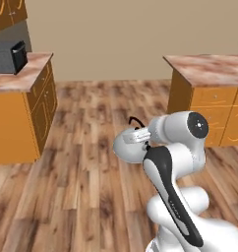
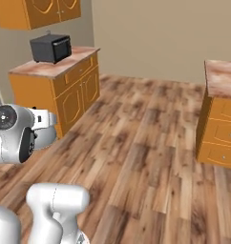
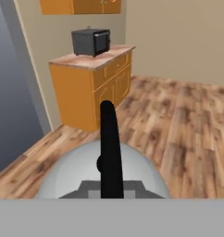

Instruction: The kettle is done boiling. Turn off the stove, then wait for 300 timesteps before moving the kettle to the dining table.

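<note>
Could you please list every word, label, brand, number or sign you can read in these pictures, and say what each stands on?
None: no readable text anywhere.
The microwave shows no legible brand or digits on its front.
The kettle and its black handle carry no marking.
The cabinets and counter tops bear no labels.

The microwave (image 2: 51,47) was set on a counter (image 2: 38,69), under wall cabinets (image 2: 38,13). A second counter (image 2: 221,78) was placed well apart, across the floor (image 2: 136,143).
</note>
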{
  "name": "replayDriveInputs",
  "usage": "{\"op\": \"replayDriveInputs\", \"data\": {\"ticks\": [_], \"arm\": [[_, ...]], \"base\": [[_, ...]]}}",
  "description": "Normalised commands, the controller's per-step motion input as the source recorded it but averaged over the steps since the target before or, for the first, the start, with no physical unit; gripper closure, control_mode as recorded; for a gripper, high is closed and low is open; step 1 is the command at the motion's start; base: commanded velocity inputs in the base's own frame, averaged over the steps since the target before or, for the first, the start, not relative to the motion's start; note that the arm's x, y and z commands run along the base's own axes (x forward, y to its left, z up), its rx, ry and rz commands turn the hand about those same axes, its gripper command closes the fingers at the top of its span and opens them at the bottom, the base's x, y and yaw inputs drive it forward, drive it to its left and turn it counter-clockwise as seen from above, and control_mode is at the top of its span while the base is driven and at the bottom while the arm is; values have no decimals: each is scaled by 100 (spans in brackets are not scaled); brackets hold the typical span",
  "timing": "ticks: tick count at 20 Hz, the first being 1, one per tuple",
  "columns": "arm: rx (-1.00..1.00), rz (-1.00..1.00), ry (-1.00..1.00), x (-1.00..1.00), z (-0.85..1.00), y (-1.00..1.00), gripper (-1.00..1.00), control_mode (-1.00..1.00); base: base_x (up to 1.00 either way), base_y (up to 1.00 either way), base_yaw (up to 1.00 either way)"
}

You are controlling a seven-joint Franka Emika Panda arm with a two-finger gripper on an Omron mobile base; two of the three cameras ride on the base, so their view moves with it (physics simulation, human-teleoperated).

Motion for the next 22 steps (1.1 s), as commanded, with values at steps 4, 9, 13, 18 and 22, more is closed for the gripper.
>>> {"op": "replayDriveInputs", "data": {"ticks": [4, 9, 13, 18, 22], "arm": [[0, 0, 0, 0, 0, 0, 100, 100], [0, 0, 0, 0, 0, 0, 100, 100], [0, 0, 0, 0, 0, 0, 100, 100], [0, 0, 0, 0, 0, 0, 100, 100], [0, 0, 0, 0, 0, 0, 100, 100]], "base": [[67, 0, -18], [70, 0, -18], [69, 2, -22], [65, 16, -30], [60, 33, -34]]}}
